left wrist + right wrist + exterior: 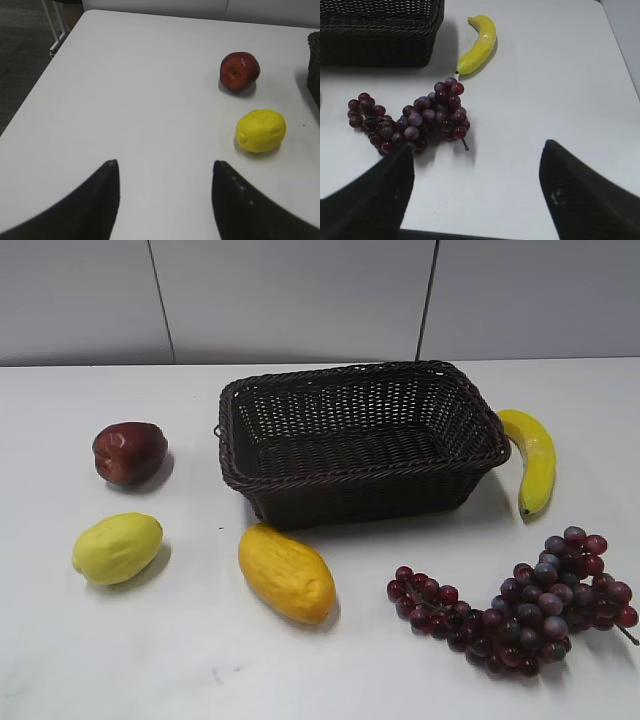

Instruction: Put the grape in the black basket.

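- Both claws, left claw (165, 200) and right claw (476, 192), hang spread, pinching nothing.
- Long dark red-purple grape bunch (520, 605) lies on the white surface (180, 660), near the big black woven wicker basket (360, 485).

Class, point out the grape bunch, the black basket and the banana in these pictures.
grape bunch (520, 615): exterior view, middle of the cluster.
black basket (362, 476): exterior view, front braided rim.
banana (480, 45): right wrist view, middle of its curved body.
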Controlling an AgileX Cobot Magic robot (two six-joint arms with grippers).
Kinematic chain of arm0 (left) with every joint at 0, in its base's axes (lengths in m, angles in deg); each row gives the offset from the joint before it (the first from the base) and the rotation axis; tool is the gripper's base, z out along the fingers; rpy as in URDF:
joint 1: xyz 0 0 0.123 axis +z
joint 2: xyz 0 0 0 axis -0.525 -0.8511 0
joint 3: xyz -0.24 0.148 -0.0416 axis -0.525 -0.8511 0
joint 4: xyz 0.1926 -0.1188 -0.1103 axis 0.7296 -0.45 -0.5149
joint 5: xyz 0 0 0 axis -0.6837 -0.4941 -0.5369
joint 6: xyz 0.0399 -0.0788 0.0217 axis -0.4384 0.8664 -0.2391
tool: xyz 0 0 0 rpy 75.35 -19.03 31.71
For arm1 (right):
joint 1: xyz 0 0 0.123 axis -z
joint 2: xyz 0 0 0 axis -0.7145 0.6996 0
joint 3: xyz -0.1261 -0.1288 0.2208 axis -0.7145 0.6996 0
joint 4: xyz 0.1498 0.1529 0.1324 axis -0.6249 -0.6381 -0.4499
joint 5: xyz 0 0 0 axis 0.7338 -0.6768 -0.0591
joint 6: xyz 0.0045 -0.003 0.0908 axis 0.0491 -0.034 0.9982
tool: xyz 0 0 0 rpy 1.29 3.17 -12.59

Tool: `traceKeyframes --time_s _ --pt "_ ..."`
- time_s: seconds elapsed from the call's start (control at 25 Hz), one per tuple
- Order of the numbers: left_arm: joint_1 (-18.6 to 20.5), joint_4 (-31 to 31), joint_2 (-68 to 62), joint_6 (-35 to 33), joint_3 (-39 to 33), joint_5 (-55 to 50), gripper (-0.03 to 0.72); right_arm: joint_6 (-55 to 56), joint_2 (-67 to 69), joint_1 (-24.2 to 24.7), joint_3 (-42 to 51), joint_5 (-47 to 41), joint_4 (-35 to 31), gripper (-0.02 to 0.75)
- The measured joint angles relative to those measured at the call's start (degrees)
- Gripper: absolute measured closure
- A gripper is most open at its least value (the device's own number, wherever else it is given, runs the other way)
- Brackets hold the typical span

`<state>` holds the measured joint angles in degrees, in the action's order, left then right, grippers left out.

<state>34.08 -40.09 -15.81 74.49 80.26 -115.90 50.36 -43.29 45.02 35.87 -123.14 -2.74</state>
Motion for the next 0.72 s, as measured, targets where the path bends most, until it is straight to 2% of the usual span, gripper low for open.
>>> traceKeyframes --time_s 0.72 --pt "0.00 -0.05 0.00 0.00 0.00 0.00 0.136 0.00 0.00 0.00 0.00 0.15 0.05 0.146"
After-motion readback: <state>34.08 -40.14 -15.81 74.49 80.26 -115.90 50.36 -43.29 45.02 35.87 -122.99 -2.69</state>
